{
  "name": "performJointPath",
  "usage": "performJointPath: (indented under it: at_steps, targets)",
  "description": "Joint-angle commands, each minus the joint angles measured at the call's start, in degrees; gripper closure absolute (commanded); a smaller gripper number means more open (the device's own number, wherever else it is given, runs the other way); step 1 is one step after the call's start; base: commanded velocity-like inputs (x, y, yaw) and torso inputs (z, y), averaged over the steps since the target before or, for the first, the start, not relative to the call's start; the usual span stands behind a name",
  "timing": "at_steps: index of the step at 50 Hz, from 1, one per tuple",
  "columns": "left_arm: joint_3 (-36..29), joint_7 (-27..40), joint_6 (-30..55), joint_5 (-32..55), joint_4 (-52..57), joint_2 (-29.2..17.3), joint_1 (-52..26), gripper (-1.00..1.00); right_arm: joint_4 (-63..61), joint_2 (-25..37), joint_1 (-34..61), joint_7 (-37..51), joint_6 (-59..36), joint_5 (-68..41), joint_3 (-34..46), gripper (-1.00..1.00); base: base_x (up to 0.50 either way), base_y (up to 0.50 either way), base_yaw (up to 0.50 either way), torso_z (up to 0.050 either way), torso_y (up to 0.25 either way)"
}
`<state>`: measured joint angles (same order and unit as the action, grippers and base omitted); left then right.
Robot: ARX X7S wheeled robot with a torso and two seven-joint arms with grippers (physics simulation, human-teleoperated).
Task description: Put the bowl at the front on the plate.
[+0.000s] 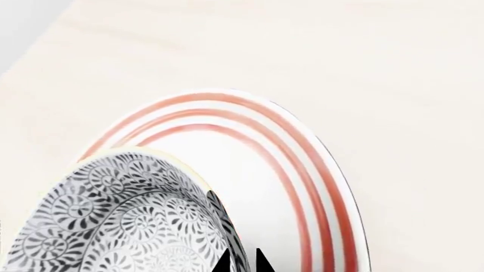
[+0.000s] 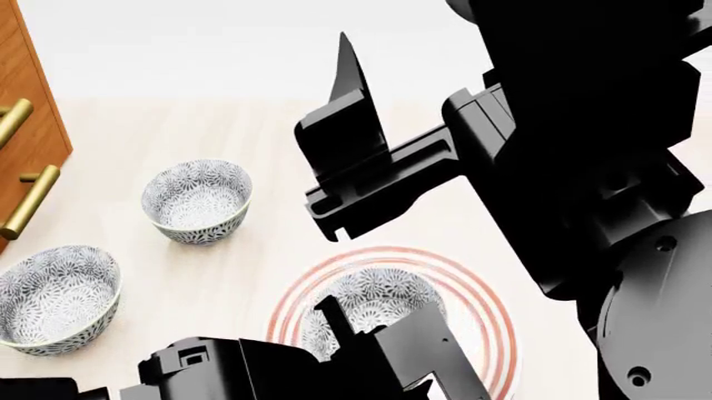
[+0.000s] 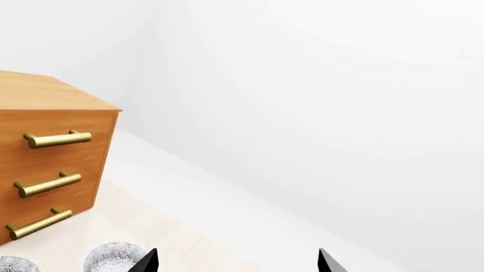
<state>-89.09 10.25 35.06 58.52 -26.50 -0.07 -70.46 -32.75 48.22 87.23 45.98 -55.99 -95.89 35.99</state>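
The bowl (image 1: 113,221), white with a dense grey-blue floral pattern, sits over the plate (image 1: 302,170), a wide white plate with red-pink rings. In the head view the bowl (image 2: 376,302) lies inside the rings of the plate (image 2: 498,317). My left gripper (image 1: 240,262) is shut on the bowl's rim, one black fingertip inside the wall and one outside. Whether the bowl rests on the plate or hangs just above it I cannot tell. My right gripper (image 3: 236,263) is raised well above the table, open and holding nothing; it also shows in the head view as the right gripper (image 2: 347,117).
Two look-alike bowls stand to the left: one further back (image 2: 198,200) and one near the left edge (image 2: 56,296). A wooden drawer cabinet (image 2: 25,133) with brass handles stands at the far left, seen too as the cabinet (image 3: 53,164). The pale wooden tabletop (image 2: 223,275) lies beneath.
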Motion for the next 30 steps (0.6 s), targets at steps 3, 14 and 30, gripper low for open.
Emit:
performJointPath:
  at_steps: [3, 14, 30]
  targets:
    - [0.4, 1.8, -1.4, -1.0, -0.7, 0.1, 0.5, 1.00, 0.0, 0.1, -0.4, -0.3, 0.2, 0.3, 0.1, -1.00, 0.00, 0.00, 0.00, 0.000, 0.000]
    - [0.4, 3.0, -3.3, -1.8, -0.8, 0.1, 1.4, 1.00, 0.1, 0.1, -1.1, -0.9, 0.6, 1.1, 0.2, -1.00, 0.00, 0.00, 0.00, 0.000, 0.001]
    - [0.4, 2.8, -3.9, -2.5, -2.2, 0.1, 2.7, 1.00, -0.1, 0.4, -1.7, -1.3, 1.1, 1.6, 0.2, -1.00, 0.00, 0.00, 0.00, 0.000, 0.000]
